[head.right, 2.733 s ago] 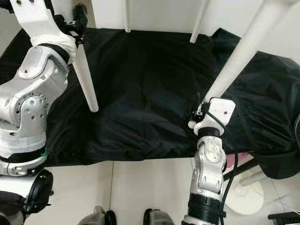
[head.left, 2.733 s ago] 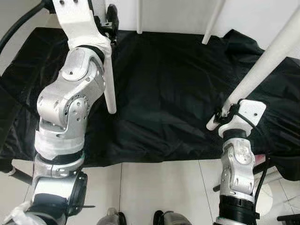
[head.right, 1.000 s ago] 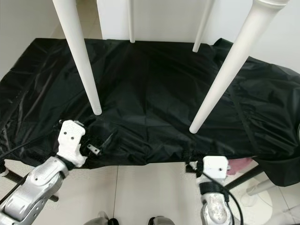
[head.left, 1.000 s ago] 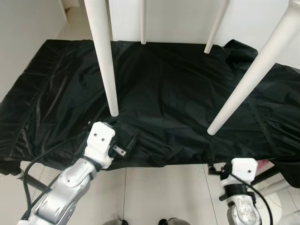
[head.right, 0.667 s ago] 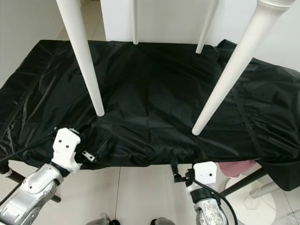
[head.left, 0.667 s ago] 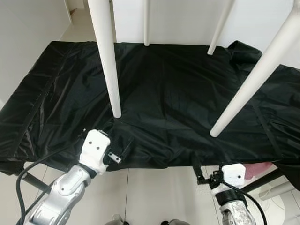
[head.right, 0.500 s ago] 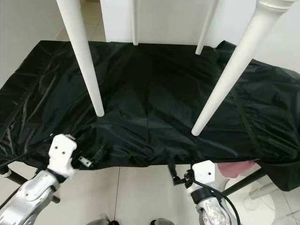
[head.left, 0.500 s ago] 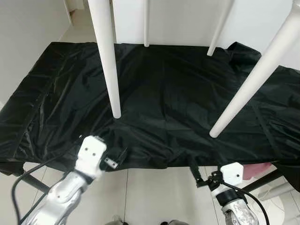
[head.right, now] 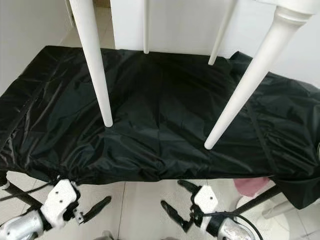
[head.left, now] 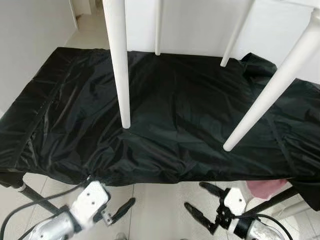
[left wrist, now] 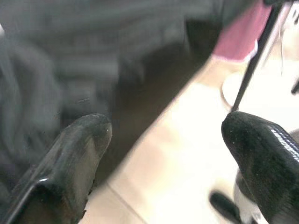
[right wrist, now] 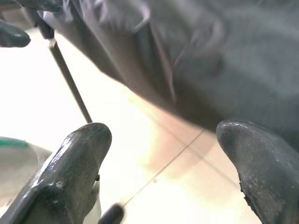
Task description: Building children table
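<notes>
A white children's table stands on the black cloth (head.left: 190, 100), its top above the picture's upper edge. Its near left leg (head.left: 120, 70) and near right leg (head.left: 270, 95) end on the cloth, and two thinner far legs (head.left: 158, 30) stand at the back. My left gripper (head.left: 120, 210) hangs open below the cloth's front edge, over the floor. To its right, my right gripper (head.left: 194, 196) is also low, its black fingers (head.left: 212, 189) spread wide. Both wrist views show open fingertips (left wrist: 79, 154) (right wrist: 79, 158) with nothing between them.
The cloth drapes over a low stand with black metal legs (head.left: 30, 194). Something pink (head.left: 265, 189) sits under the cloth's right front corner. White tiled floor (head.left: 155, 210) lies in front, and a white wall (head.left: 25, 40) rises on the left.
Both arms have dropped from the cloth's front edge to below it, over the floor. The right gripper's fingers now show spread apart. The table has not moved.
</notes>
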{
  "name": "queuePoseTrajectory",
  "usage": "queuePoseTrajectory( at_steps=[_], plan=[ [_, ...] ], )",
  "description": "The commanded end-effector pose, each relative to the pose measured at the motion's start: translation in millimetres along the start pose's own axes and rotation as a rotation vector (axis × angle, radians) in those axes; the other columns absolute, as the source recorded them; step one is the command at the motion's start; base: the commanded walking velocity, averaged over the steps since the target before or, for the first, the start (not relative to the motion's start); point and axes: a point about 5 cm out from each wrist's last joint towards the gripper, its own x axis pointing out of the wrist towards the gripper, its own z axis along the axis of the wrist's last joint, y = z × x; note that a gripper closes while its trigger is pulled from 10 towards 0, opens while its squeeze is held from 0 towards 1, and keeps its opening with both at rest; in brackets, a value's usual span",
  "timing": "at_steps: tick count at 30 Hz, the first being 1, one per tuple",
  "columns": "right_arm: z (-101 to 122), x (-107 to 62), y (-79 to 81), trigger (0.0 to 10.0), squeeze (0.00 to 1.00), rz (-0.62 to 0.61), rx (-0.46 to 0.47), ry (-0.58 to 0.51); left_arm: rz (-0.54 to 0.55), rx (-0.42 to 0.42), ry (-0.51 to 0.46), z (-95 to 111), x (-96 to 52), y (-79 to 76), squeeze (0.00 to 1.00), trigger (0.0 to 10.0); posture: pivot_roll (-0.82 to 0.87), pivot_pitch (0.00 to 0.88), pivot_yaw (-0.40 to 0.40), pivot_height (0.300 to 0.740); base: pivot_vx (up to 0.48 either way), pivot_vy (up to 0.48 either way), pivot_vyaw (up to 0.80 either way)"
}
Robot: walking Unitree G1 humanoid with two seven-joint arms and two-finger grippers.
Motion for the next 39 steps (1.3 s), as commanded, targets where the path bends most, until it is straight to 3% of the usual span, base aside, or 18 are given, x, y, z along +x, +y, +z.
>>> queuePoseTrajectory(
  at_steps=[1,7,12,14,15,17,23,24,25,26,29,31,34,36,39],
  plan=[
    [-10.0,-3.6,-0.2,10.0,0.0,0.039,0.019,0.048,-0.169,0.02,0.026,-8.7,-4.3,-10.7,0.0,10.0,0.04,0.055,-0.044,0.74,0.0,0.0,0.0],
    [-33.6,-12.5,-3.7,10.0,0.0,0.06,0.056,0.162,-0.19,0.0,0.102,-30.0,-11.2,-18.1,0.0,10.0,0.04,0.054,-0.049,0.74,0.0,0.0,0.0],
    [-57.2,-18.2,-6.6,10.0,0.0,-0.001,0.123,0.246,-0.136,-0.031,0.17,-49.8,-15.8,-19.4,0.0,10.0,0.04,0.057,-0.053,0.74,0.0,0.0,0.0],
    [-76.4,-18.2,-16.7,10.0,0.0,-0.192,0.199,0.29,-0.025,-0.1,0.247,-70.6,-17.8,-12.3,0.0,10.0,0.04,0.056,-0.058,0.74,0.0,0.0,0.0],
    [-76.4,-18.2,-16.7,10.0,0.0,-0.192,0.199,0.29,-0.025,-0.1,0.247,-70.6,-17.8,-12.3,0.0,10.0,0.04,0.056,-0.058,0.74,0.0,0.0,0.0],
    [-89.6,-17.8,-21.5,10.0,0.0,-0.326,0.277,0.327,0.071,-0.183,0.313,-87.5,-18.3,-6.1,0.0,10.0,0.04,0.056,-0.057,0.74,0.0,0.0,0.0],
    [-105.5,-15.2,-19.8,10.0,0.0,-0.454,0.361,0.4,0.196,-0.254,0.392,-105.6,-9.2,-1.6,0.0,10.0,0.04,0.053,-0.056,0.74,0.0,0.0,0.0],
    [-111.7,-13.5,-17.1,10.0,0.0,-0.481,0.397,0.438,0.243,-0.306,0.423,-112.7,-4.5,-1.5,0.0,10.0,0.04,0.048,-0.053,0.74,0.0,0.0,0.0],
    [-111.7,-13.5,-17.1,10.0,0.0,-0.481,0.397,0.438,0.243,-0.306,0.423,-112.7,-4.5,-1.5,0.0,10.0,0.04,0.048,-0.053,0.74,0.0,0.0,0.0],
    [-123.3,-12.5,-10.6,10.0,0.0,-0.523,0.464,0.513,0.349,-0.416,0.508,-128.0,2.3,-3.1,0.0,10.0,0.04,0.038,-0.051,0.74,0.0,0.0,0.0],
    [-126.9,-12.7,-8.1,10.0,0.0,-0.534,0.493,0.533,0.379,-0.46,0.54,-132.9,3.9,-4.5,0.0,10.0,0.04,0.038,-0.051,0.74,0.0,0.0,0.0],
    [-134.8,-15.3,-2.9,10.0,0.0,-0.572,0.515,0.601,0.464,-0.515,0.601,-140.7,6.1,-4.5,0.0,10.0,0.03,0.03,-0.047,0.74,0.0,0.0,0.0],
    [-140.4,-17.6,2.3,10.0,0.0,-0.592,0.526,0.658,0.512,-0.544,0.663,-146.7,6.9,-7.7,0.0,10.0,0.03,0.022,-0.046,0.74,0.0,0.0,0.0],
    [-147.4,-21.9,8.0,10.0,0.0,-0.625,0.533,0.746,0.472,-0.454,0.808,-155.2,5.6,-18.3,0.0,10.0,0.03,0.013,-0.042,0.74,0.0,0.0,0.0],
    [-152.7,-27.0,11.4,10.0,0.0,-0.657,0.509,0.837,0.435,-0.408,0.892,-160.4,4.0,-27.8,0.0,10.0,0.02,0.004,-0.035,0.74,0.0,0.0,0.0]
  ],
)
